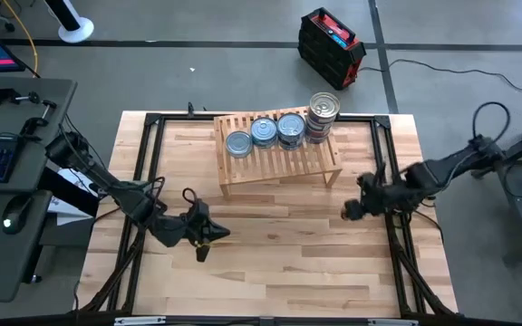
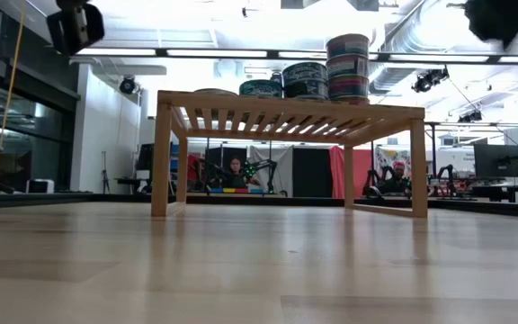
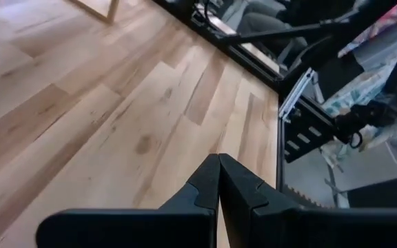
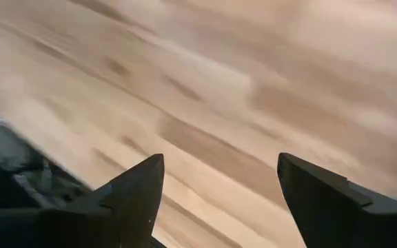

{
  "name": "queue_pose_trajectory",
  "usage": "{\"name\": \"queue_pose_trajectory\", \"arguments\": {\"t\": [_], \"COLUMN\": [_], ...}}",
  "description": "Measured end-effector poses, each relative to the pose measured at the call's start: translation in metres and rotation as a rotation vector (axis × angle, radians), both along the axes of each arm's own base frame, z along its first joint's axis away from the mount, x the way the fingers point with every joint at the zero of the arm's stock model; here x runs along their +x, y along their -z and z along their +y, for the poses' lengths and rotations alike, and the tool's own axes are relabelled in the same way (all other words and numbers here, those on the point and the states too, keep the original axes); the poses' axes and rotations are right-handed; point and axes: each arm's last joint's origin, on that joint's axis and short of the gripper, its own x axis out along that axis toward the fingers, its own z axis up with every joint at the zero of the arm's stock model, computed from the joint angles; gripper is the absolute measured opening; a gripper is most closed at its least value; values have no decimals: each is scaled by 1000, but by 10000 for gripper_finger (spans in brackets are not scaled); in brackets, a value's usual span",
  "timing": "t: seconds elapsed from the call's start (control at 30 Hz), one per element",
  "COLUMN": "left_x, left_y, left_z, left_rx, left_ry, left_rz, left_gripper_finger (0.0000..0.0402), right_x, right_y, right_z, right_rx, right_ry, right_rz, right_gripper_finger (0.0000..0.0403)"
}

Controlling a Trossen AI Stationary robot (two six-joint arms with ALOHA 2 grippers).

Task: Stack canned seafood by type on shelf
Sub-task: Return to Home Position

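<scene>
Worktop (image 1: 279, 267) carries the shelf (image 1: 279, 161), seafood tins (image 1: 290, 129) stacked atop. Left gripper (image 3: 219, 160), front-left of shelf: jaws closed. Right gripper (image 4: 220, 165), front-right of shelf: jaws open, empty. Stacking appears unfinished; reach right arm to shelf

Our left arm (image 1: 107, 186) runs out low and long, elbow and wrist trailing behind the left gripper (image 1: 205, 243). Its 2 fingers (image 3: 202, 189) are pressed together, tips touching along 1 seam. Our right arm (image 1: 451, 167) comes in from the opposite side, its forearm stretched straight back behind the right gripper (image 1: 349, 211). This gripper's 2 fingers (image 4: 133, 189) stand wide apart. Our 2 grippers point roughly toward each other and are well apart. The right gripper sits slightly farther back than the left gripper.
</scene>
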Motion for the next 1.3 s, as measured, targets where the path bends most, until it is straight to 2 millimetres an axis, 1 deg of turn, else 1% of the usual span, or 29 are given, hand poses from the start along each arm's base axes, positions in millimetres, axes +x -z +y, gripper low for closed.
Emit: {"name": "queue_pose_trajectory", "arguments": {"t": [0.07, 0.17, 0.2, 0.27, 0.33, 0.4, 0.43, 0.5, 0.6, 0.7, 0.8, 0.83, 0.87, 0.97, 1.03, 1.1, 1.3], "left_x": [-1, 1, 2, 5, 6, 9, 9, 8, 4, -5, -18, -22, -27, -41, -49, -56, -66], "left_y": [0, -1, -1, -2, -6, -11, -14, -22, -37, -50, -61, -64, -66, -69, -67, -63, -46], "left_z": [-1, 3, 5, 10, 16, 22, 25, 30, 37, 41, 44, 46, 47, 51, 53, 54, 48], "left_rx": [5, 21, 24, 21, 8, -13, -9, -5, 5, 23, 56, 72, 82, 103, 93, 79, 75], "left_ry": [-27, -83, -101, -130, -153, -181, -184, -187, -182, -163, -137, -127, -119, -106, -103, -97, -100], "left_rz": [-10, -29, -33, -42, -60, -96, -106, -150, -219, -276, -307, -307, -308, -281, -248, -200, -49], "left_gripper_finger": [1, 1, 1, 1, 1, 1, 1, 1, 1, 1, 1, 1, 1, 1, 1, 0, 0], "right_x": [-10, -24, -27, -31, -27, -23, -21, -17, -21, -17, -3, 2, 7, 13, 14, 15, 25], "right_y": [15, 40, 49, 62, 59, 54, 52, 48, 46, 44, 41, 41, 40, 41, 42, 41, 38], "right_z": [5, 4, 3, -3, -8, -15, -20, -31, -48, -60, -71, -76, -80, -91, -93, -94, -90], "right_rx": [24, -12, -25, -53, -84, -171, -215, -279, -372, -419, -451, -469, -472, -431, -414, -408, -382], "right_ry": [48, 182, 219, 269, 364, 404, 451, 559, 676, 754, 715, 675, 644, 595, 551, 532, 476], "right_rz": [111, 271, 303, 313, 280, 215, 172, 108, 144, 94, 16, 6, -1, 13, 27, 23, -67], "right_gripper_finger": [273, 273, 273, 272, 272, 272, 269, 257, 213, 135, 38, 19, 13, 21, 11, 3, 1]}}
